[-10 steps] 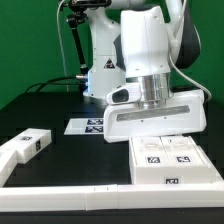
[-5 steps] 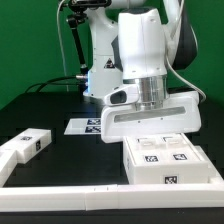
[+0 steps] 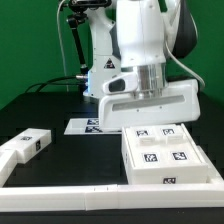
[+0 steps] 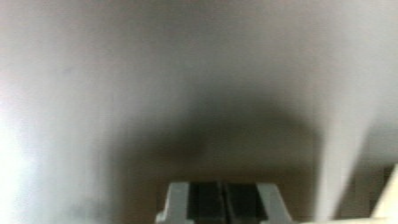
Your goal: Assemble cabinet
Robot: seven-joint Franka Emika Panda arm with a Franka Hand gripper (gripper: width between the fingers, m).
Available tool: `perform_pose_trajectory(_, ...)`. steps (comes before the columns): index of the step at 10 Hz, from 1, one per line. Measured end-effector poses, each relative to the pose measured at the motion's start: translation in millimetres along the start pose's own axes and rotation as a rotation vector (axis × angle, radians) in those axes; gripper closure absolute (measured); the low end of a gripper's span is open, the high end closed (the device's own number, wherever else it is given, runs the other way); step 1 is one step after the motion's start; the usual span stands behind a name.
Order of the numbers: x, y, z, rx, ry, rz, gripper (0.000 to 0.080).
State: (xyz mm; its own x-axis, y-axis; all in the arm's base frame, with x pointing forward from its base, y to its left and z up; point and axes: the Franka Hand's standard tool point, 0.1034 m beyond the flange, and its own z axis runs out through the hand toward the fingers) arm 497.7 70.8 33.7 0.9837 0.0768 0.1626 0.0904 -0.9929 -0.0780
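The white cabinet [image 3: 166, 157] sits on the black table at the exterior view's right, with several black-and-white tags on its top and front. The gripper's wide white hand [image 3: 150, 104] hangs just above and behind the cabinet's far edge, and its fingertips are hidden there. In the wrist view my gripper [image 4: 217, 201] shows two pale fingers drawn close together, with only dark pads between them, against a blurred white surface. I see nothing held. A loose white drawer-like block [image 3: 27, 146] with two tags lies at the exterior view's left.
A long low white rail [image 3: 90, 206] runs along the table's front edge. The marker board [image 3: 84, 125] lies flat behind the middle, in front of the robot's base [image 3: 100, 70]. Black cables hang at the back left.
The hand has risen and shifted toward the exterior view's left, uncovering more of the cabinet's top and another tag. The cabinet has shifted slightly left, and the loose block has not moved.
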Motion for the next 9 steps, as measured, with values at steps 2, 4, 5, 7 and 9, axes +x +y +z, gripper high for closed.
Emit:
perform_pose_trajectory(2, 7.7, -0.5, -20.5, -0.002, 0.003, -0.012, 0.0797)
perform_pose_trajectory(4, 19.0, -3.3, -41.5, -0.001, -0.001, -0.018, 0.0797)
perform_pose_trajectory(5, 24.2, -4.0, -48.2, 0.000, -0.007, -0.020, 0.0797)
perform_pose_trajectory(7, 35.7, -4.2, -59.5, 0.008, -0.061, -0.018, 0.0797)
perform_pose_trajectory(9, 45.6, -6.2, -72.3, 0.014, -0.094, -0.022, 0.0797)
